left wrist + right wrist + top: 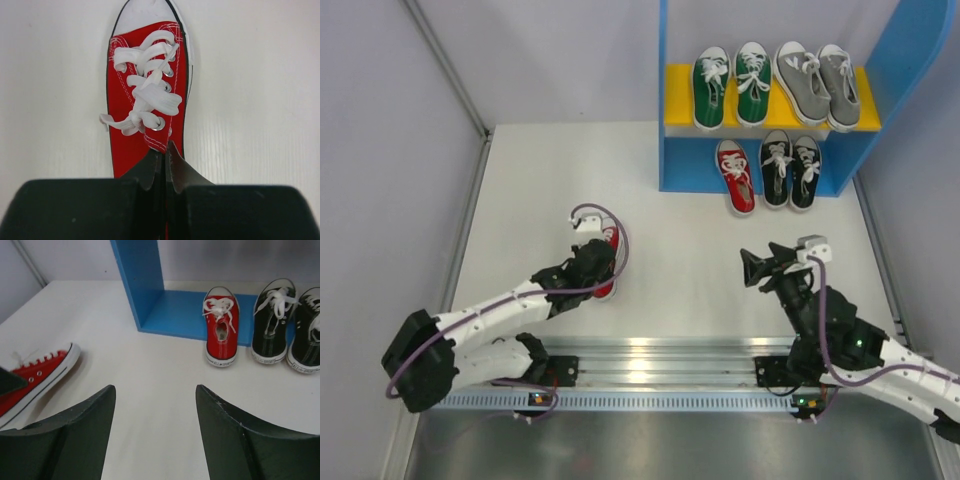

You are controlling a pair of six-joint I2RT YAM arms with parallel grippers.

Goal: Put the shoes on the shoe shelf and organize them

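Seven shoes are seen on the shelf [663,100]. The green pair [732,85] and the grey pair [817,85] are set side by side on the yellow board [678,100]. On the lower level, one red shoe [736,177] is stood just left of the black pair [790,170], with the heels jutting past the front edge.

The loose red shoe [610,240] is found on the white surface [700,270], well apart from the shelf, to its front left. It is gripped at the tongue by the left end effector [595,262]. In the left wrist view, the fingers [150,167] are pressed almost together on the tongue. The laced upper [145,100] is seen pointing away from them.

The right end effector [752,268] is held above the surface with nothing in it, and it is aimed towards the shelf. Its fingers [85,415] are spread wide apart in the right wrist view, where the shelved red shoe [221,327] and the black pair [287,330] are framed beyond them.
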